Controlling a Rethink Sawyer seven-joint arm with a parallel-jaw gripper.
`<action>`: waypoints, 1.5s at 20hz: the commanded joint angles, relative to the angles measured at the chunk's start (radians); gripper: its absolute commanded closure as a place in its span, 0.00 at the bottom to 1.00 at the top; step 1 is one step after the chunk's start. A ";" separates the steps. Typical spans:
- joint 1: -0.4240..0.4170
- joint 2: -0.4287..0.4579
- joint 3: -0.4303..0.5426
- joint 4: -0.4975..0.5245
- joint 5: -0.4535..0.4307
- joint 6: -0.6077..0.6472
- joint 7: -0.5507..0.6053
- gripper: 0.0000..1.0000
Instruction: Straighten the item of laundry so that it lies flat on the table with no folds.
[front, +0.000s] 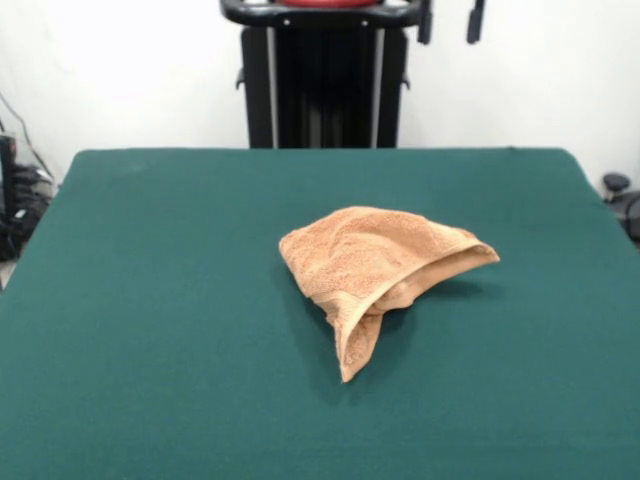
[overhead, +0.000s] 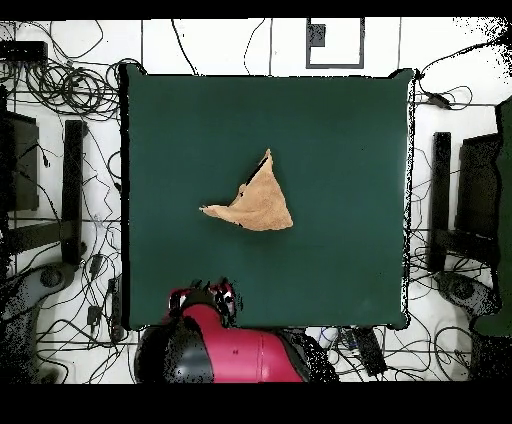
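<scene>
The item of laundry (front: 375, 268) is an orange-tan terry towel lying crumpled near the middle of the table (front: 150, 300). It is folded over itself into a rough triangle, with one corner pointing toward the near edge and a doubled hem open on the right. From overhead the towel (overhead: 262, 200) is a folded triangle with a thin point stretching left, on the green table (overhead: 340, 130). My gripper (front: 450, 22) is drawn back high above the table's far edge, far from the towel. Only its two black fingertips (front: 426, 24) show, apart, with nothing between them. The red arm (overhead: 235, 350) sits folded beyond the table's edge.
The dark green top stretches wide around the towel on every side. The black pedestal (front: 322, 85) stands behind the far edge. Cables and black stands (overhead: 72, 180) lie on the floor around the table.
</scene>
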 joint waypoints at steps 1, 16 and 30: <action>0.053 0.258 -0.001 -0.334 0.001 0.211 0.203 0.00; 0.074 0.572 -0.006 -0.509 0.014 0.092 0.219 0.00; 0.020 0.639 0.026 -0.441 -0.008 -0.040 0.163 0.00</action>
